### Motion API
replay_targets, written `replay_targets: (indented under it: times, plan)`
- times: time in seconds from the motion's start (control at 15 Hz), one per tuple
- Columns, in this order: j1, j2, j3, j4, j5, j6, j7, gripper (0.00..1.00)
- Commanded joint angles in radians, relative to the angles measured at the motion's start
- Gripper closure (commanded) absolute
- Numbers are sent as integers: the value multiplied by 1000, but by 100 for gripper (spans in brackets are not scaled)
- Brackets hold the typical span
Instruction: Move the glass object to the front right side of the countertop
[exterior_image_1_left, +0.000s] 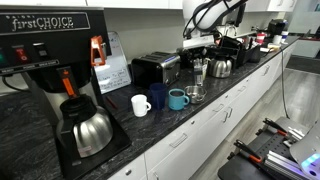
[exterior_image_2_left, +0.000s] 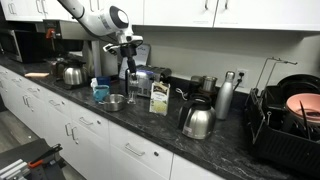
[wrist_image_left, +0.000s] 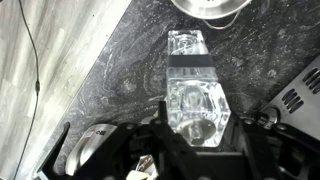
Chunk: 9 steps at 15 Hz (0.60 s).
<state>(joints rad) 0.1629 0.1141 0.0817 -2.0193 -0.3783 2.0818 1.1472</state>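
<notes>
Glass (wrist_image_left: 190, 60): tall, clear, square-sided, with a dark band across it in the wrist view. Your gripper (wrist_image_left: 195, 118) holds it, fingers pressed to both sides, at the lower centre of that frame.

In an exterior view the glass (exterior_image_2_left: 128, 70) stands upright under the gripper (exterior_image_2_left: 128, 55), left of centre. You cannot tell here whether its base touches the countertop (exterior_image_2_left: 150, 125), dark speckled stone over white cabinets.

Nearest neighbour: a steel bowl (wrist_image_left: 205, 8) at the top edge of the wrist view. In an exterior view the bowl (exterior_image_1_left: 194, 93) sits just in front of the glass (exterior_image_1_left: 200, 70).

From there a row runs toward the lower left of the frame: teal mug (exterior_image_1_left: 177, 98), dark mug (exterior_image_1_left: 158, 95), white mug (exterior_image_1_left: 141, 103).

A carton (exterior_image_2_left: 158, 97) stands right of the bowl; its print is too small to read.

Coffee maker (exterior_image_1_left: 50, 60), upper left of the frame: white lettering reads "first CHOICE". A steel carafe (exterior_image_1_left: 88, 128) sits under it. A paper sheet (exterior_image_1_left: 115, 68) leans beside it, its text unreadable.
</notes>
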Motion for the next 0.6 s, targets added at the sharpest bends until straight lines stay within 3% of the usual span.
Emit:
replay_targets:
  times: [0.0, 0.53]
  plan:
    - [0, 15, -1, 8, -3, -2, 7, 73]
    - [6, 49, 0, 15, 4, 35, -11, 73]
